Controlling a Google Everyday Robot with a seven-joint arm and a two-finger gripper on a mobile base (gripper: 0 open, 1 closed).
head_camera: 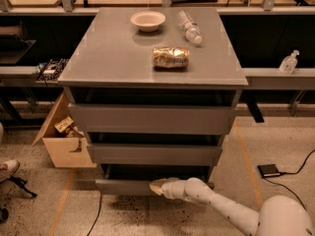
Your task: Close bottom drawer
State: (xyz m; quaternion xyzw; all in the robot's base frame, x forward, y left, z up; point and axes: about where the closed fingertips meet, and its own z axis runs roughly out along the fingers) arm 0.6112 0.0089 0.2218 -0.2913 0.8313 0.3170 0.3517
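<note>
The grey cabinet [152,117] has three drawer fronts. The bottom drawer [123,186] is the lowest and narrowest; its plain grey front stands out from the cabinet, with a wide dark gap above it. My gripper [157,187] is at the end of the white arm [216,205] that reaches in from the lower right, and its tip presses flat against the front of the bottom drawer, near its middle.
On the cabinet top lie a white bowl [147,19], a plastic bottle [189,27] and a snack bag [170,57]. An open cardboard box [64,141] stands on the floor at the cabinet's left. A small black device [269,170] with a cable lies at the right.
</note>
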